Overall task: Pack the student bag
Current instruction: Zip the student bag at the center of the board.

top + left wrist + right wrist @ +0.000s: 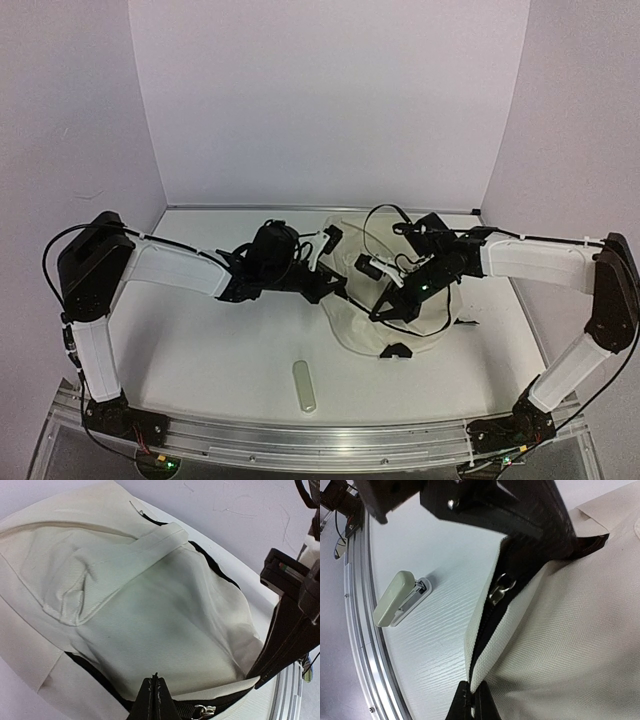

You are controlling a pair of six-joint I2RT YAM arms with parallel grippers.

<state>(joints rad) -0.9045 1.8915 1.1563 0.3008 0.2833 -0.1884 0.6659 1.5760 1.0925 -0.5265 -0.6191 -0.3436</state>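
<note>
Cream student bag (360,325) lies right of centre on the tabletop (200,340); we pinch its zipper edge in the closed right hand (472,700), and the left hand (155,695), also closed, seemingly grips farther along that zipper.
</note>
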